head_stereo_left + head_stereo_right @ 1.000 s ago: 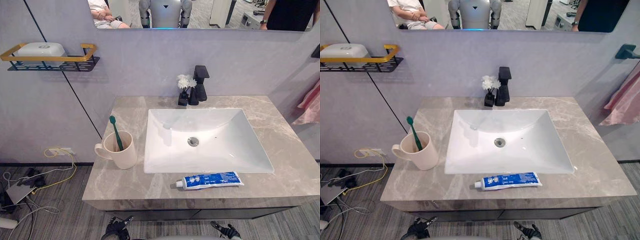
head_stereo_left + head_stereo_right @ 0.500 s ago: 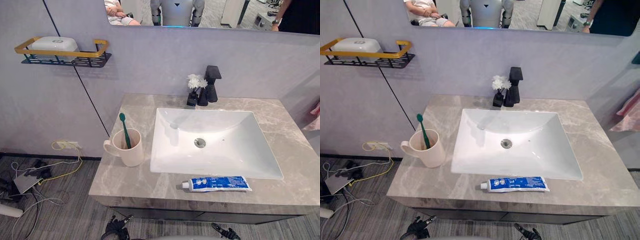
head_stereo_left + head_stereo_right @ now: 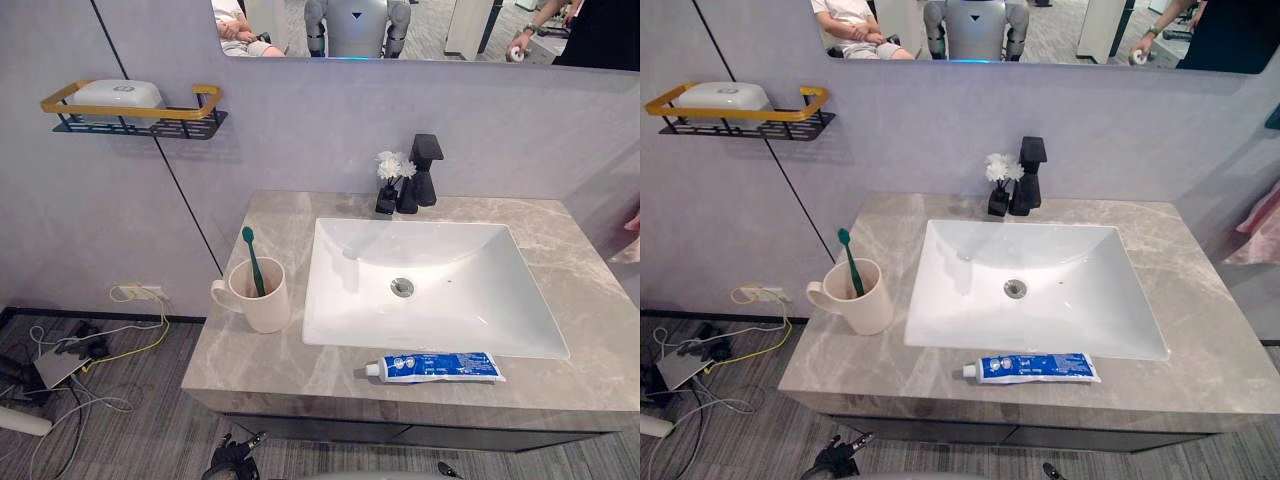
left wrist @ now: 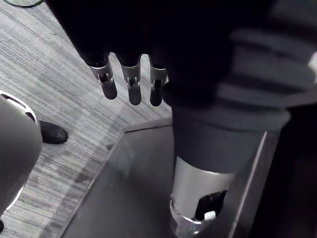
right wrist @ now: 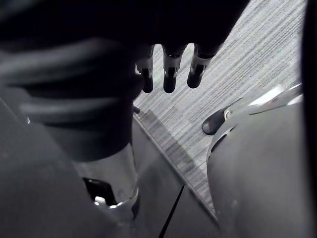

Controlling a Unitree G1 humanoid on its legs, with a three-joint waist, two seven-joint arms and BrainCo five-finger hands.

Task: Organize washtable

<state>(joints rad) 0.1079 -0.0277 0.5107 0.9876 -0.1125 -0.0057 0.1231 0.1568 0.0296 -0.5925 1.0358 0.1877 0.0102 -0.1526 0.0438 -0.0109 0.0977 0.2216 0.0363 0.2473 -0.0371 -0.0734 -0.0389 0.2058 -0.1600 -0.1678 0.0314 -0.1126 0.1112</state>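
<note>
While waiting low in front of the sink [image 3: 345, 290], held nothing in either hand. Had left hand [image 4: 130, 85] down near the floor, below the sink's front, fingers [image 4: 108, 85] straight and side by side, pinching nothing. Had right hand [image 5: 168, 74] the same way, with fingers [image 5: 194, 74] loose, close together and empty.

Saw toothpaste tube [image 3: 435, 367] lying flat on the stone counter [image 3: 590, 320] just in front of the sink, cap toward the sink's left. Saw cream mug [image 3: 262, 305] just left of the sink, green toothbrush [image 3: 251, 260] leaning inside. Saw black tap [image 3: 425, 170] right behind the sink, little vase of white flowers [image 3: 390, 182] just beside it. Saw wall shelf [image 3: 190, 122] well up and to the left of the sink, white soap box [image 3: 115, 93] on top.

Guessed at no step done yet, with toothpaste tube probably first to move, maybe into the mug.

Could go wrong in a few ways. Might bump the counter's front edge on the way up, because of both hands sitting so low under it. Might push the tube instead of grabbing it, being flat and smooth, with little room for fingers underneath. Could then send it sliding into the sink or off the front. Might tip the mug, thanks to the tall toothbrush sticking out, easy to catch with an arm.
</note>
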